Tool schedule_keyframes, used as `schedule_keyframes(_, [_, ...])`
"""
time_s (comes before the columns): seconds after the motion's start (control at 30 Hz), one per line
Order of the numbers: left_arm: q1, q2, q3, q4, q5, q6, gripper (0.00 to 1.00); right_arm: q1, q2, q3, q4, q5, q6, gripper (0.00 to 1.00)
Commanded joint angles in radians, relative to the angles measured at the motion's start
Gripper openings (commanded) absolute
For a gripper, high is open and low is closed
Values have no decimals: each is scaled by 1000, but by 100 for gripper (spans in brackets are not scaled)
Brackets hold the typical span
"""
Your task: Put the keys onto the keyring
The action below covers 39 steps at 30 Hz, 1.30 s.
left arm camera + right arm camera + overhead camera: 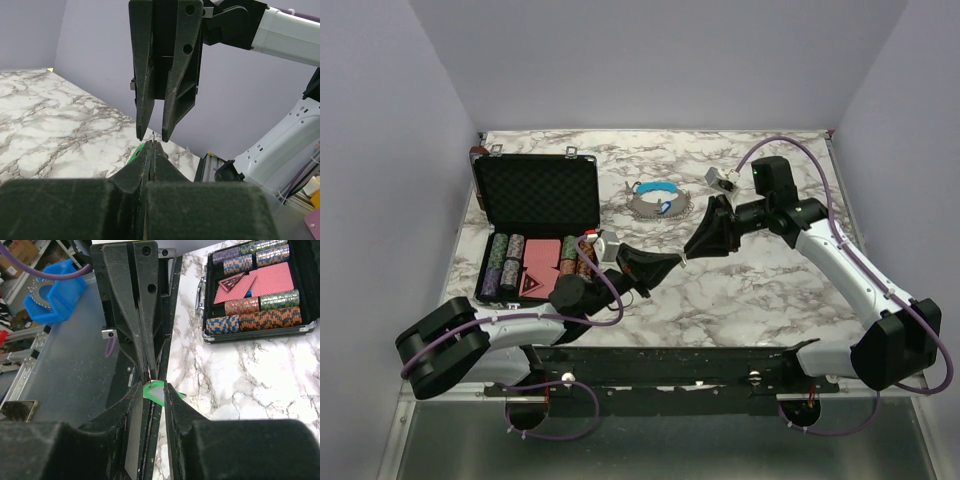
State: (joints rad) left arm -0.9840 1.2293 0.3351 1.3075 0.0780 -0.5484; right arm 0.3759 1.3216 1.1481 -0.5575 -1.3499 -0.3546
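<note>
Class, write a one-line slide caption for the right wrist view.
Right gripper straddles a green-headed key pinched by the shut left gripper, with an open poker-chip case behind.

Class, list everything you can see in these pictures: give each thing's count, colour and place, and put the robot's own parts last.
case: one, black, open, left side of the table
poker chips: several rows, mixed colours, inside the case
playing cards: some, red-backed, among the chips
keyring: one, grey with a blue segment, mid-table beyond the grippers
key: one, green head, held up where the two grippers meet
small object: one, grey-white, right rear, too small to identify
table: one, white-grey marble
left gripper: one, black, shut on the key
right gripper: one, black, jaws either side of the key's green head, grip unclear
</note>
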Motion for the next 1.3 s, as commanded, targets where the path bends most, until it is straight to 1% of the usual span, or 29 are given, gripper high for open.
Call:
schedule_keyframes(0.0, [-7,13,24,283,-17,-13,0,6,-10,-30,56,-49,43,29])
schedule_keyframes(0.3, [-8,19,27,283,-21,-15,0,23,-9,-50,91,-51,69,22])
schedule_keyframes(0.47, [-10,32,35,285,-18,-21,0,32,-5,-45,91,-67,69,15])
schedule_keyframes(0.53, [-10,38,36,283,-18,-25,0,35,-7,-50,91,-71,69,8])
schedule_keyframes(0.57, [-10,41,38,285,-18,-25,0,37,-7,-50,93,-71,69,1])
schedule_keyframes(0.77, [-12,36,30,285,-26,-19,0,37,-7,-39,67,-34,63,0])
schedule_keyframes(0.8, [-10,35,25,285,-30,-18,2,37,-5,-30,38,-22,37,1])
schedule_keyframes(0.83, [-10,29,15,285,-35,-16,14,37,-4,-15,-11,-2,-7,0])
schedule_keyframes(0.87, [-10,22,7,285,-40,-13,31,37,-2,-4,-45,14,-42,0])
schedule_keyframes(0.93, [-10,-13,-30,257,-55,-4,53,37,-2,19,-111,63,-107,1])
schedule_keyframes(1.0, [-8,-77,-70,187,-64,21,66,37,-2,42,-191,121,-203,0])
schedule_keyframes(1.03, [-5,-127,-86,126,-63,34,70,35,-2,54,-238,153,-248,0])
schedule_keyframes(1.1, [2,-244,-96,-79,-43,67,77,38,8,84,-324,220,-335,0])
schedule_keyframes(1.13, [5,-299,-81,-266,-11,102,80,40,17,105,-385,245,-387,0])
schedule_keyframes(1.17, [10,-363,-47,-403,14,140,83,41,34,125,-436,286,-435,0])
schedule_keyframes(1.2, [11,-413,2,-604,41,187,84,44,47,149,-496,320,-490,0])
schedule_keyframes(1.27, [18,-453,66,-832,101,273,85,60,77,189,-591,391,-584,1])
